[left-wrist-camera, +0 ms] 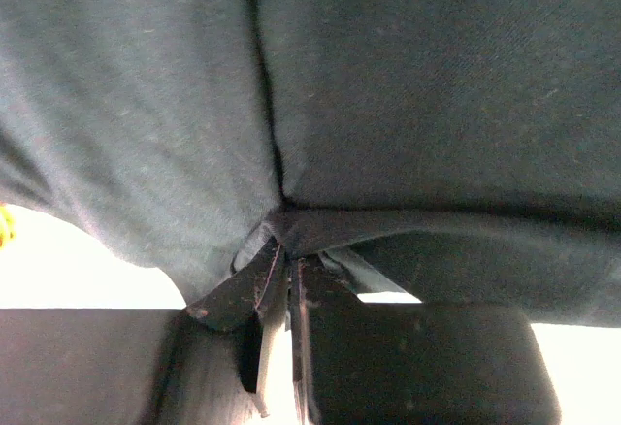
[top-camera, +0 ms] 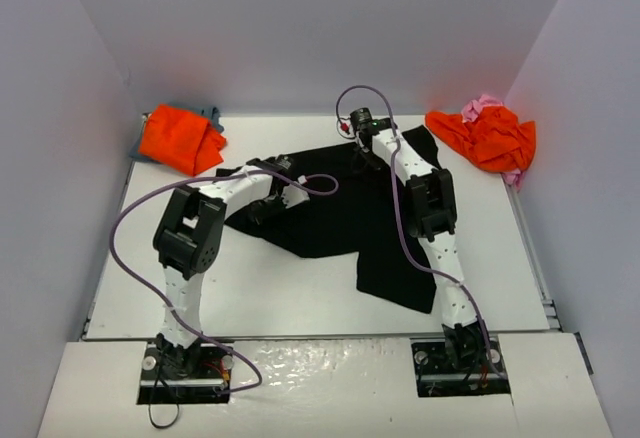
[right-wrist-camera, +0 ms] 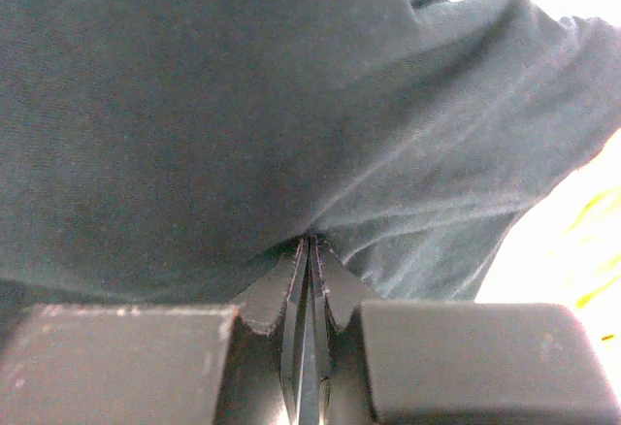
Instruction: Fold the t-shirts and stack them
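Observation:
The black t-shirt [top-camera: 340,220] lies spread across the middle of the white table [top-camera: 270,288], with one part trailing toward the right arm's base. My left gripper [top-camera: 265,208] sits on its left edge. In the left wrist view the left gripper [left-wrist-camera: 284,243] is shut, with a fold of black cloth [left-wrist-camera: 408,105] pinched at its tips. My right gripper [top-camera: 362,156] is at the shirt's far edge. In the right wrist view the right gripper [right-wrist-camera: 312,243] is also shut on the black cloth [right-wrist-camera: 194,105].
At the back left an orange t-shirt [top-camera: 180,138] lies on a blue-grey one [top-camera: 212,115]. Another orange t-shirt [top-camera: 490,136] rests on a pink one [top-camera: 486,106] in the back right corner. Grey walls close in three sides of the table.

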`<state>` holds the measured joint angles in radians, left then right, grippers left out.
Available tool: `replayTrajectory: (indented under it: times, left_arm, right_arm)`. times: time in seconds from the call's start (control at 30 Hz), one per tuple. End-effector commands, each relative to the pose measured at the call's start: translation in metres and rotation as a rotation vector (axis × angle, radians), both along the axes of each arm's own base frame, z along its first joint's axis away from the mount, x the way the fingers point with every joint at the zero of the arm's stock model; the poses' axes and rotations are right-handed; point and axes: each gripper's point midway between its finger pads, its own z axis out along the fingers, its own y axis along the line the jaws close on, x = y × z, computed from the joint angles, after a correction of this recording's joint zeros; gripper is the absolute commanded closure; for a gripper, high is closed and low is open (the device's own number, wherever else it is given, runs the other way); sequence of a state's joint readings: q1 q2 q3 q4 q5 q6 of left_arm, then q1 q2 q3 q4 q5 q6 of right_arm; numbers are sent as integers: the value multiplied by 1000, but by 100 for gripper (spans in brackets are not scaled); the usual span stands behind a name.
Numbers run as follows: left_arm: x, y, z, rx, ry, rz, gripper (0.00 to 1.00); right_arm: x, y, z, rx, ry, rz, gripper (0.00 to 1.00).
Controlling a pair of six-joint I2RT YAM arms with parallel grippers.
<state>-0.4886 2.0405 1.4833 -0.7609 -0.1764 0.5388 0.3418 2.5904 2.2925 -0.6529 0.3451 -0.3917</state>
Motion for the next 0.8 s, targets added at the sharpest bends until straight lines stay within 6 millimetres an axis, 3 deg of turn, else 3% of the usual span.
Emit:
replayTrajectory:
  times: [0.0, 0.07, 0.17, 0.23, 0.33, 0.37, 0.4, 0.47, 0.53, 0.6, 0.67, 0.7, 0.77]
  left_arm:
    - [17, -7, 19, -4, -55, 0, 100]
    - [19, -8, 20, -5, -62, 3, 100]
    - [22, -9, 22, -16, -85, 6, 100]
    - [21, -8, 22, -16, -91, 7, 100]
    - [22, -7, 26, -19, -109, 13, 100]
    - [22, -7, 28, -21, -114, 15, 100]
    - [22, -7, 29, -24, -119, 15, 100]
    - [21, -6, 30, -25, -126, 15, 100]
    - [21, -4, 29, -20, -129, 17, 100]
    - [20, -3, 27, -14, -125, 17, 100]
    - [20, -1, 25, -13, -124, 20, 100]
    - [19, -1, 24, -14, -122, 20, 100]
    - [18, 1, 23, -10, -122, 19, 100]
  right_arm:
    - [12, -15, -37, -30, 26, -4, 100]
    - [19, -20, -30, -41, -12, -20, 100]
    - [35, -20, -2, 22, -124, -33, 91]
    - [39, -20, 19, 30, -183, -31, 91]
    - [45, -17, 72, 59, -296, -18, 88]
    - [43, -16, 111, 77, -365, -7, 85]
    - [39, -15, 137, 93, -414, 4, 74]
    - [24, -14, 185, 104, -504, 47, 59]
    - [2, -13, 207, 74, -547, 99, 45]
    - [-27, -12, 247, 10, -604, 170, 33]
    - [-62, -15, 245, -35, -522, 250, 31]
    - [-79, -16, 236, -36, -456, 286, 36]
    - [-122, -16, 208, -29, -259, 394, 38]
